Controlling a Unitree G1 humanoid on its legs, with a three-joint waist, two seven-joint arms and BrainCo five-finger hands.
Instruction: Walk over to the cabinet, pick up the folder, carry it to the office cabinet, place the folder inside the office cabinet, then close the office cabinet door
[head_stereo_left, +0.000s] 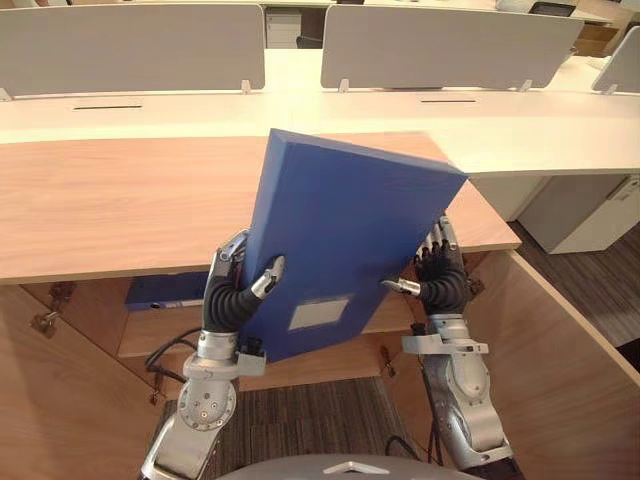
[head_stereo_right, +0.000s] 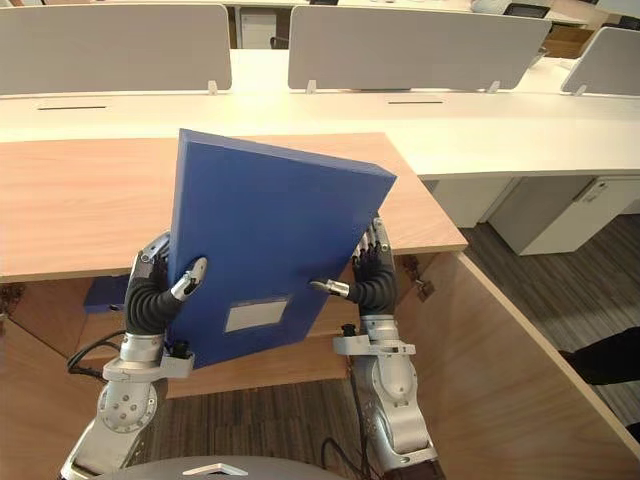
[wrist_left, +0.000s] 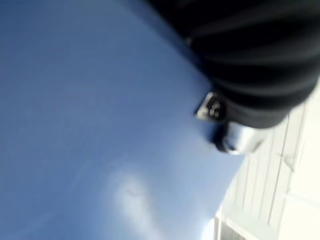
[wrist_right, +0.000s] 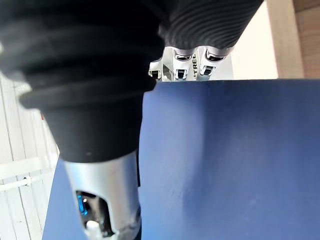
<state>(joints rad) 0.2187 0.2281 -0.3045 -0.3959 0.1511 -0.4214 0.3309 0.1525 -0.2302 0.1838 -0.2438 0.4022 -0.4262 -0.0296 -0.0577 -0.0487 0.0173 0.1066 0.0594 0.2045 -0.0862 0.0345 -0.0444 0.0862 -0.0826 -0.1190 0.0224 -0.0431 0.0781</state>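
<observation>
Nearest, the left hand (head_stereo_left: 233, 292) clamps the blue box folder (head_stereo_left: 345, 230) by its left edge, and the open right hand rests against its right edge. Their thumbs lie on the front face and their fingers reach behind. The folder is lifted and tilted in front of the wooden counter (head_stereo_left: 110, 200). Behind it, the open cabinet's shelf (head_stereo_left: 160, 330) carries another blue folder (head_stereo_left: 165, 290). The risk, as I judge it, is that this edge pinch lets the slick folder slide or twist while walking. Its corner could also clip the open door (head_stereo_left: 560, 340).

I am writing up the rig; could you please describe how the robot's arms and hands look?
The left arm and right arm are silver-grey with round joint housings. The left hand and right hand wear dark ribbed covers over back and wrist; their fingers and thumbs end in silver tips.
</observation>
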